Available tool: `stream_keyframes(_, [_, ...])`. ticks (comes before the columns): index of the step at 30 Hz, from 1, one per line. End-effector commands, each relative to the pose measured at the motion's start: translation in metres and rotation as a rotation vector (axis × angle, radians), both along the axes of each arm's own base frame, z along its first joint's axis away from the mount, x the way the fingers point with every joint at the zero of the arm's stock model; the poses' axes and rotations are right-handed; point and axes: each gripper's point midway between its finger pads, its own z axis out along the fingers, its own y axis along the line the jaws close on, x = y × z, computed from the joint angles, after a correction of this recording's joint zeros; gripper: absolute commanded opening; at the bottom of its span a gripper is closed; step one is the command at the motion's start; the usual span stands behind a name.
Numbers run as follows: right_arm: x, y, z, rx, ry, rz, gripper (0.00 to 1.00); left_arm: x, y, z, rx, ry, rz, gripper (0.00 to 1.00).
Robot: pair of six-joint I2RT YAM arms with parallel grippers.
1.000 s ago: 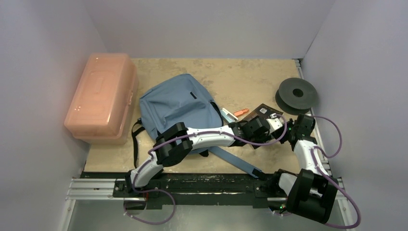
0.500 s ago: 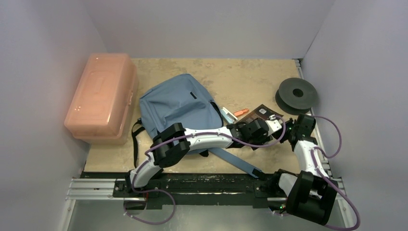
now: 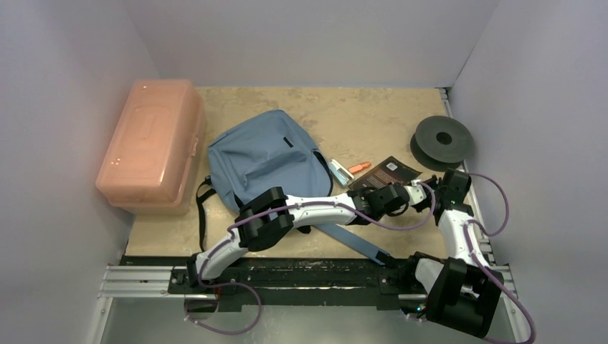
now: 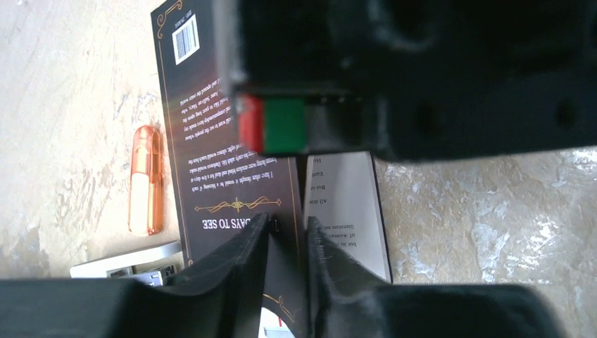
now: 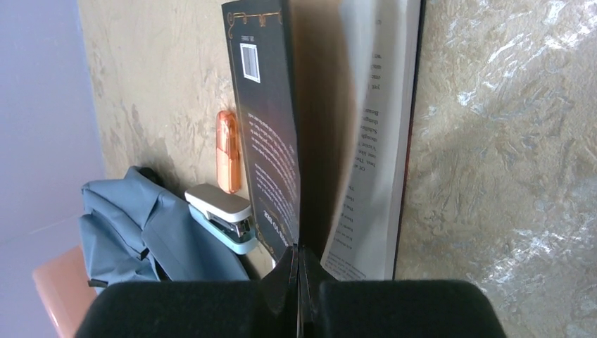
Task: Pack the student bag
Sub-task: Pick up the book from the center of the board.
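Beige, mottled stone-look bench [image 3: 373, 107] beneath everything. At its far left, a salmon-pink hard plastic box [image 3: 150, 143] with rounded corners, lid down. Just right of it and not touching, the soft blue-grey fabric student bag [image 3: 265, 154] with black straps. Lies flat, left of the bench's centre, with one blue strap trailing toward the near edge beneath the left arm.

At far right, a dark grey round plastic spool [image 3: 442, 140], flat on its side, centre hole facing up. Nearer than the spool and right of the bag, a black softcover book [image 3: 391, 170] with gold lettering and a white barcode patch. Lies open, dark cover raised off the printed white pages.

Right end effector [image 5: 298, 257] clenched on the near edge of that raised cover, which stands edge-on between the pressed fingers. Left end effector [image 4: 288, 232] close beside it at the same cover, fingers at a narrow gap with the cover's face showing through. Cannot tell whether gripping or merely straddling.

Between bag and book, a white stapler with a pale teal base [image 3: 337, 170], just beside the bag. Smallest, a translucent orange plastic stick with rounded ends [image 3: 361, 168], flat on the bench between stapler and book.
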Motion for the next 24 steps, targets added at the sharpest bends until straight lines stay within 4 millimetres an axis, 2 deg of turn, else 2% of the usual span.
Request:
stream_keyframes(1, [0.016,-0.003,0.027,-0.06,-0.104,0.047,0.04,0.009,-0.004,0.021,0.007,-0.066,0.015,0.15])
stream_keyframes(4, [0.017,-0.015,0.024,-0.172,-0.09,0.096,0.42,0.012,0.0,0.036,-0.017,-0.071,0.036,0.03])
stream_keyframes(6, [0.016,-0.021,0.024,-0.226,-0.083,0.116,0.57,0.012,0.002,0.047,-0.048,-0.064,0.046,0.0])
stream_keyframes(8, [0.016,-0.026,0.027,-0.24,-0.095,0.099,0.67,0.013,0.003,0.056,-0.078,-0.055,0.046,0.0])
stream_keyframes(13, [0.025,-0.022,0.036,-0.15,-0.167,0.113,0.8,0.014,0.004,0.069,-0.112,-0.046,0.043,0.0])
stream_keyframes(16, [0.032,-0.01,0.035,-0.072,-0.189,0.158,0.81,0.013,0.005,0.075,-0.132,-0.042,0.032,0.0])
stream_keyframes(20, [0.044,-0.008,0.042,-0.039,-0.244,0.164,0.81,0.008,0.003,0.079,-0.147,-0.029,0.006,0.0])
stream_keyframes(24, [0.048,-0.009,0.025,-0.001,-0.201,0.16,0.78,0.004,-0.002,0.084,-0.169,-0.017,-0.027,0.0])
